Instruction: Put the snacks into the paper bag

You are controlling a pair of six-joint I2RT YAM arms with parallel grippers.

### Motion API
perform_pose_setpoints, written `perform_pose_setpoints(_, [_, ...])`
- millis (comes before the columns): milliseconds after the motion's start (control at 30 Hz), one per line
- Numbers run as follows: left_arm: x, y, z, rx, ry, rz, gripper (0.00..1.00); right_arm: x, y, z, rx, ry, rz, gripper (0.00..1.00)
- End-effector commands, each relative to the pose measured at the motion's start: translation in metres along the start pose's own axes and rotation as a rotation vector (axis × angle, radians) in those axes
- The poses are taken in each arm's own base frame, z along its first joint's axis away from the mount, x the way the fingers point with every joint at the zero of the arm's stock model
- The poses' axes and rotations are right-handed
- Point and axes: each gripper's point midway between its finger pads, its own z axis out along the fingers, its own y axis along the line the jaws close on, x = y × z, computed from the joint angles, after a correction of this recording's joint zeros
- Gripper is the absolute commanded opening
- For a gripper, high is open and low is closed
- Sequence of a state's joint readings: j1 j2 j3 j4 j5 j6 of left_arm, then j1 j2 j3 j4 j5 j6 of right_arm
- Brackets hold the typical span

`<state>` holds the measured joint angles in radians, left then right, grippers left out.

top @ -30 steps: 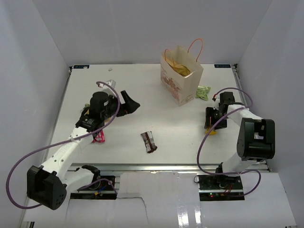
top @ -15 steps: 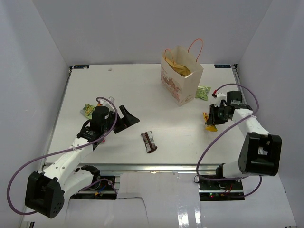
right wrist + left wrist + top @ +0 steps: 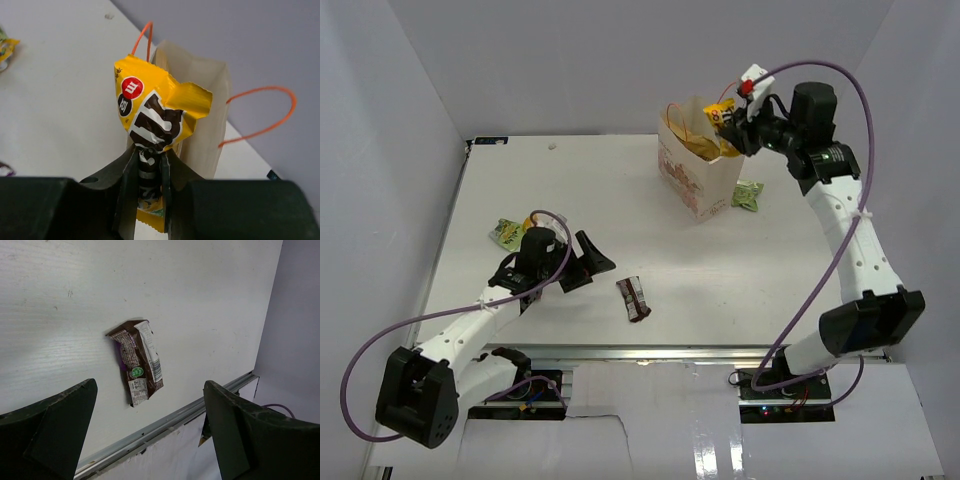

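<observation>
The tan paper bag (image 3: 698, 178) with orange handles stands at the back of the table. My right gripper (image 3: 728, 122) is raised over its mouth and is shut on the yellow packet (image 3: 722, 113). In the right wrist view the yellow packet (image 3: 152, 112) is pinched between the fingers (image 3: 127, 175), with the bag (image 3: 207, 105) just behind it. A tan pouch (image 3: 701, 149) shows inside the bag. My left gripper (image 3: 592, 268) is open and empty, low over the table left of the dark-brown packet (image 3: 634, 298). That packet (image 3: 137, 362) lies flat ahead of the jaws. A light-green packet (image 3: 748, 194) lies right of the bag. The pink packet is hidden.
A green and yellow packet (image 3: 506, 232) lies on the table left of my left arm. The table's metal front rail (image 3: 165, 422) runs just beyond the dark-brown packet. White walls close in the table on three sides.
My right arm has lifted the yellow packet from the table's right side up over the bag's mouth. My left arm has pulled back and lowered, uncovering the green and yellow packet.
</observation>
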<state>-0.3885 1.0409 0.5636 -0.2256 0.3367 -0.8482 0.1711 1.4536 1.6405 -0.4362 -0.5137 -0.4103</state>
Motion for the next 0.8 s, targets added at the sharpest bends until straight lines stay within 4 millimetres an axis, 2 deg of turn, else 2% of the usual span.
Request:
perform_pose_setpoints(0, [0.007, -0.001, -0.005, 0.010, 0.015, -0.016, 0.98, -0.023, -0.036, 0.039, 0.119, -0.024, -0.040, 0.24])
perform_pose_setpoints(33, [0.008, -0.001, -0.005, 0.010, 0.014, -0.017, 0.98, -0.029, -0.039, 0.048, 0.135, -0.032, -0.057, 0.24])
perform_pose_setpoints(100, [0.010, -0.002, -0.009, 0.015, 0.011, -0.026, 0.98, -0.037, -0.063, 0.070, 0.204, -0.035, -0.095, 0.24])
perform_pose_setpoints(233, [0.017, -0.001, -0.013, 0.015, 0.016, -0.033, 0.98, -0.042, -0.079, 0.104, 0.263, -0.037, -0.171, 0.24])
perform_pose_setpoints(300, [0.018, 0.000, -0.014, 0.010, 0.014, -0.034, 0.98, -0.033, -0.087, 0.118, 0.289, -0.022, -0.201, 0.25])
perform_pose_setpoints(400, [0.020, -0.001, -0.015, 0.003, 0.017, -0.035, 0.98, -0.020, -0.094, 0.128, 0.331, 0.012, -0.218, 0.38])
perform_pose_setpoints(433, [0.020, -0.003, -0.015, 0.004, 0.020, -0.034, 0.98, -0.016, -0.096, 0.129, 0.339, 0.020, -0.218, 0.48])
perform_pose_setpoints(533, [0.023, -0.002, -0.013, -0.016, 0.030, -0.033, 0.98, -0.012, -0.097, 0.126, 0.354, 0.035, -0.217, 0.70])
perform_pose_setpoints(667, [0.030, 0.001, -0.003, -0.065, 0.060, -0.033, 0.98, -0.019, -0.079, 0.113, 0.296, 0.012, -0.192, 0.76])
perform_pose_setpoints(700, [0.029, -0.002, -0.001, -0.075, 0.062, -0.033, 0.98, -0.033, -0.076, 0.098, 0.293, -0.018, -0.188, 0.77])
perform_pose_setpoints(733, [0.033, 0.002, 0.005, -0.110, 0.078, -0.035, 0.97, -0.035, -0.071, 0.092, 0.275, -0.028, -0.161, 0.80])
perform_pose_setpoints(767, [0.035, 0.003, 0.008, -0.131, 0.086, -0.051, 0.97, -0.048, -0.057, 0.077, 0.211, -0.062, -0.151, 0.82])
